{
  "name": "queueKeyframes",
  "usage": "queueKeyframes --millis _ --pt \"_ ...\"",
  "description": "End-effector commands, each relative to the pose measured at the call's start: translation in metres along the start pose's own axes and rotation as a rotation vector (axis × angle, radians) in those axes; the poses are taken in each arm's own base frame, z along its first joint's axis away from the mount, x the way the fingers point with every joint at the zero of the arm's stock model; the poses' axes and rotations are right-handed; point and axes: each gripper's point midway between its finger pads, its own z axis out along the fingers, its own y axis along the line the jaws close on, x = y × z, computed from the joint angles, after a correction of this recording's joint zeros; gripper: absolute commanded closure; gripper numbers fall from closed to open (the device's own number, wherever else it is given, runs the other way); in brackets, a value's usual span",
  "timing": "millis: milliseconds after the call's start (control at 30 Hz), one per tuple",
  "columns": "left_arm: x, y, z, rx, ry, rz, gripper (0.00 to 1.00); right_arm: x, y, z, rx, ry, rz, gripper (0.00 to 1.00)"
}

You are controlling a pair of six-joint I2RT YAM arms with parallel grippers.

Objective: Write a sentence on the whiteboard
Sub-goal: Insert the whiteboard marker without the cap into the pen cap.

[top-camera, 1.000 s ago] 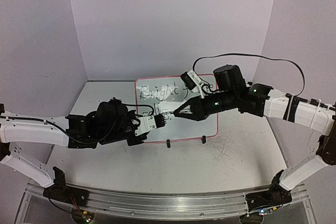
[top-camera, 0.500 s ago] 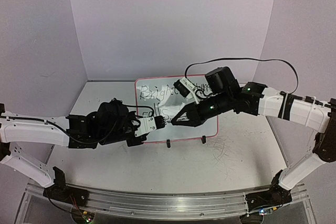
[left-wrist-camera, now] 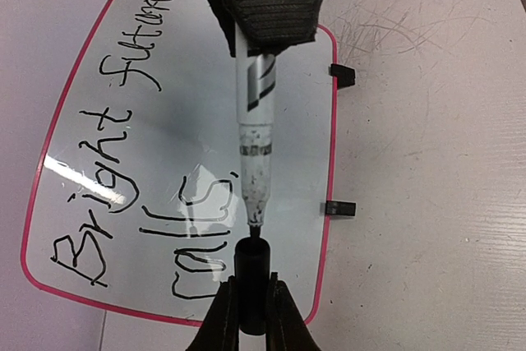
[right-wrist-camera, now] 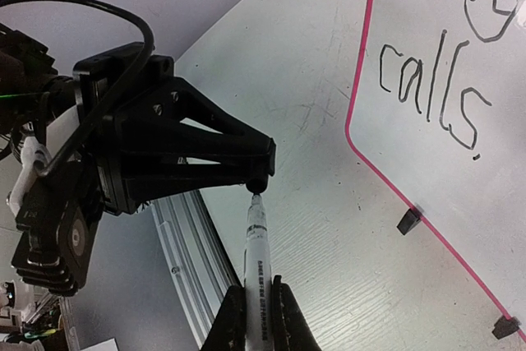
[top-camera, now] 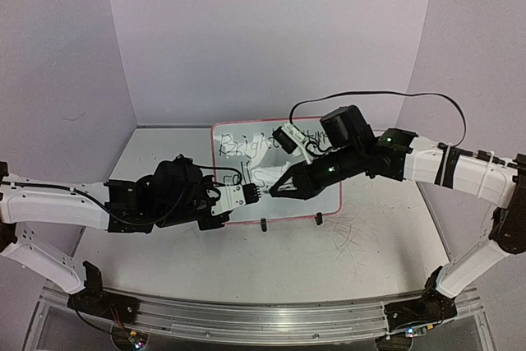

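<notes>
The whiteboard (top-camera: pixel 246 203), white with a pink-red frame and two black clip feet, stands tilted at the table's middle. The sentence (left-wrist-camera: pixel 123 145) "Bright future calls." is on it in black marker, also partly seen in the right wrist view (right-wrist-camera: pixel 436 88). My left gripper (left-wrist-camera: pixel 251 306) is shut on the black marker cap (left-wrist-camera: pixel 252 273), its open end facing the marker. My right gripper (right-wrist-camera: pixel 258 314) is shut on the white marker (right-wrist-camera: pixel 256 260). The marker's tip (left-wrist-camera: pixel 256 223) touches the cap's mouth. The two grippers meet in front of the board (top-camera: pixel 265 191).
The white table (top-camera: pixel 353 244) bears faint scribble marks right of the board. Purple walls enclose the back and sides. A metal rail (top-camera: pixel 246 318) runs along the near edge. A black cable (top-camera: pixel 394 94) loops above my right arm.
My right gripper has moved left and down with the marker, bringing its tip to the cap held by my left gripper. The left arm has barely moved.
</notes>
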Motion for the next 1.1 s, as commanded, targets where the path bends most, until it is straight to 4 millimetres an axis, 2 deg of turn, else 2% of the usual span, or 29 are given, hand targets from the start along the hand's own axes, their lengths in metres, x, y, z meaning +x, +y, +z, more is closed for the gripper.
queueKeyframes --millis 0,300,800,1067 --pt "-0.018 0.012 -0.002 -0.012 -0.035 -0.006 1.0 -0.019 0.01 -0.003 -0.008 -0.039 -0.044 1.0" --pt "-0.017 0.013 -0.003 -0.015 -0.034 -0.006 1.0 -0.014 0.009 0.006 -0.005 -0.018 -0.044 1.0" --pt "-0.013 0.011 -0.005 -0.015 -0.026 -0.007 1.0 -0.018 0.004 -0.008 0.06 -0.067 -0.055 1.0" --pt "-0.012 0.011 -0.007 -0.016 -0.025 -0.011 1.0 -0.015 0.004 -0.007 0.056 -0.065 -0.048 1.0"
